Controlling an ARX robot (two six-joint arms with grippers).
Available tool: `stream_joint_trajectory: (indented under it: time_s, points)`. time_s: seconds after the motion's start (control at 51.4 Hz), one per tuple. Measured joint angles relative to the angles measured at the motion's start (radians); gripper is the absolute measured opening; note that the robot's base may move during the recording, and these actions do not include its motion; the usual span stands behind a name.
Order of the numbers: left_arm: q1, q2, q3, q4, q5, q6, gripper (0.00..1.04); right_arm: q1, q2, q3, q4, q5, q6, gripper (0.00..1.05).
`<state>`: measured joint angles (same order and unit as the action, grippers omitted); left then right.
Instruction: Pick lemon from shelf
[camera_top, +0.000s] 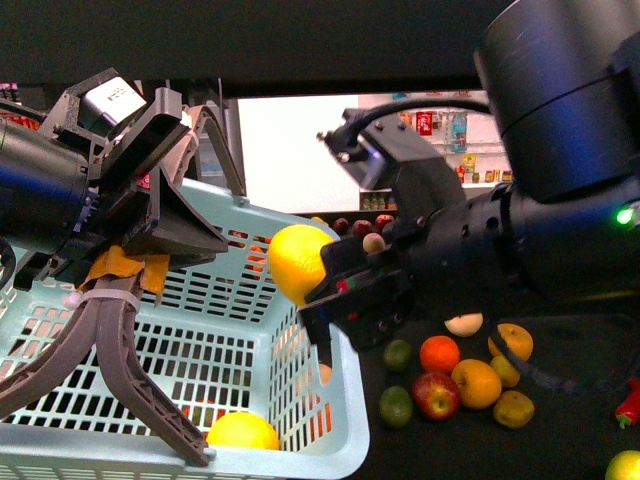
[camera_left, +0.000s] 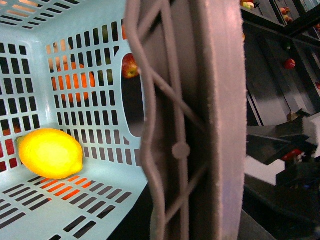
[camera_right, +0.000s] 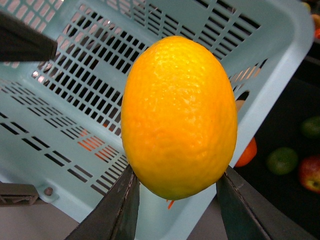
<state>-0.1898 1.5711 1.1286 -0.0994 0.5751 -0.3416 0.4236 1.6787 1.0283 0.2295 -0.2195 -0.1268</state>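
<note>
Item: lemon (camera_top: 295, 262). Clamped in the right gripper (camera_top: 318, 290), off the shelf (camera_top: 570, 450), above the basket (camera_top: 340, 420) rim, at 9 o'clock of the gripper wrist.

Left gripper (camera_top: 100, 428): fingers closed on the basket's handle.

Risk: the jaws pinch only the lemon's near end, so the smooth rind may squirt or pivot out and fall outside the rim.

Axis: long axis runs along the fingers, free end pointing away from the wrist.
</note>
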Motion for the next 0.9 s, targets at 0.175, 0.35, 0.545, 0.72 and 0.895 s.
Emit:
stream_joint_trajectory:
  time_s: [0.175, 0.35, 0.545, 0.72, 0.895]
  points:
    - [0.0, 0.0, 0.0, 0.0, 0.001, 0.0, 0.14, 0.04, 0.063, 0.011, 0.009, 0.018, -0.007, 0.39]
    - [0.0, 0.0, 0.0, 0.0, 0.0, 0.0, 0.14, 0.068, 0.111, 0.043, 0.012, 0.034, -0.014, 0.38]
    - [0.0, 0.0, 0.0, 0.0, 0.0, 0.0, 0.14, 0.083, 0.145, 0.071, 0.013, 0.075, -0.026, 0.47]
    - [0.0, 0.0, 0.0, 0.0, -0.002, 0.0, 0.14, 0.077, 0.15, 0.08, 0.05, 0.089, -0.007, 0.76]
    - [0.0, 0.0, 0.0, 0.0, -0.002, 0.0, 0.14, 0.046, 0.145, 0.084, 0.07, 0.098, 0.044, 0.98]
